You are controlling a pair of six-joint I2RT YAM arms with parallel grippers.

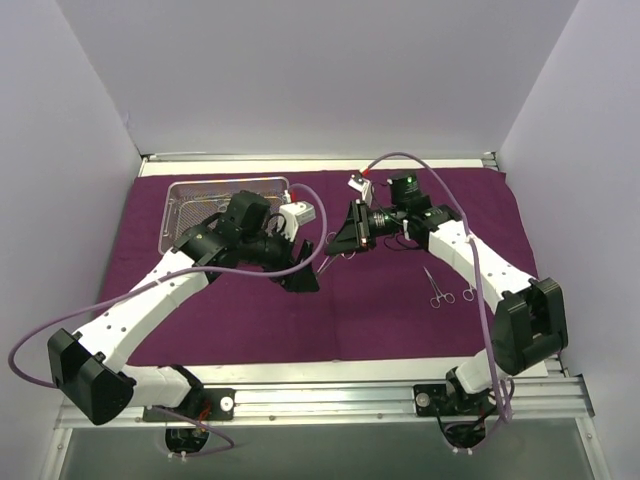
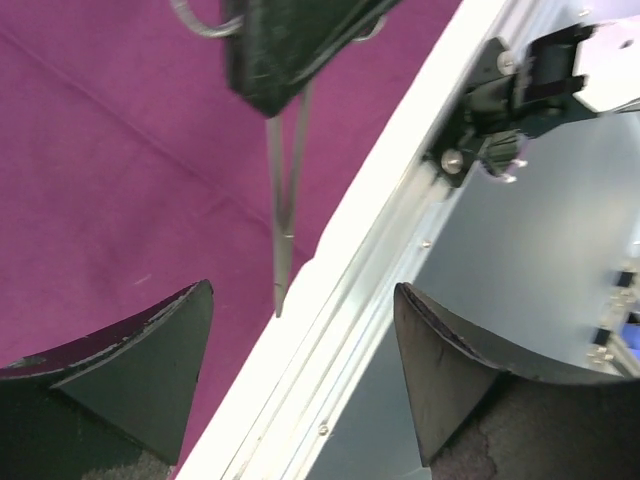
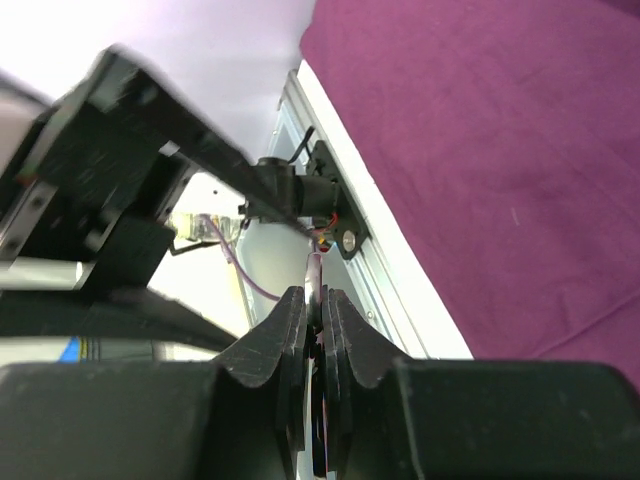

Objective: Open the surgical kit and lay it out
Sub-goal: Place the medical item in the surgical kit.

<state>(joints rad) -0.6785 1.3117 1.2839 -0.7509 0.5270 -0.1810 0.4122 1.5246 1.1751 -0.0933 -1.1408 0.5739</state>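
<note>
The deep-purple cloth (image 1: 400,310) lies spread flat over the table. The silver wire-mesh tray (image 1: 180,200) sits on it at the back left. My right gripper (image 1: 342,243) is shut on a slim steel instrument (image 1: 325,262) and holds it above the cloth, tip pointing toward my left gripper (image 1: 303,281). In the left wrist view my left gripper (image 2: 305,300) is open and empty, and the instrument (image 2: 283,200) hangs from the right gripper's fingers (image 2: 270,50), its tip just beyond my jaws. In the right wrist view the right gripper (image 3: 318,300) pinches the instrument (image 3: 316,275).
One steel instrument (image 1: 437,287) lies on the cloth at the right, with another's rings (image 1: 468,294) beside the right arm. The white table edge and metal rail (image 1: 330,395) run along the front. White walls close in the back and sides.
</note>
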